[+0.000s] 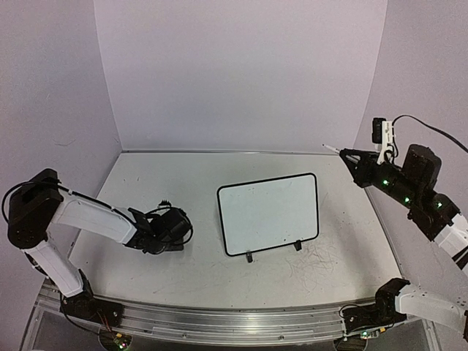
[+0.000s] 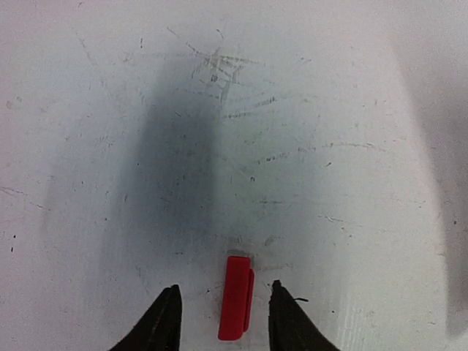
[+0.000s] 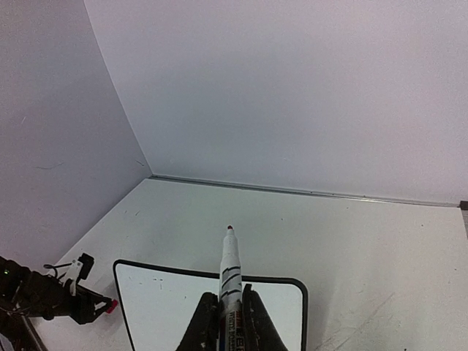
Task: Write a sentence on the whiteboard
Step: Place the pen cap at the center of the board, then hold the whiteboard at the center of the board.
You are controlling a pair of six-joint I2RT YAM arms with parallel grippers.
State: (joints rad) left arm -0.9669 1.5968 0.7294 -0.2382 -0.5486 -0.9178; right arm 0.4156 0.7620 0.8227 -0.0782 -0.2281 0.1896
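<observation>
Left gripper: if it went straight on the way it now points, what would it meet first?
Probably the tabletop, close ahead. The red cap lies between the left gripper's open fingers, likely straddled rather than struck; depth is unclear.

— Where can jaws pass around the whiteboard [image 1: 269,213]?
— Bare counter [image 1: 183,175] runs behind it to the back wall [image 1: 241,73], and along its right side.
— And to its left?
— The left arm [image 1: 95,216] lies low there, with a red cap [image 2: 236,307] on the counter between its parted jaws. The right arm [image 1: 398,186] hangs high by the right wall [image 1: 431,73], gripping a marker [image 3: 230,263].
</observation>
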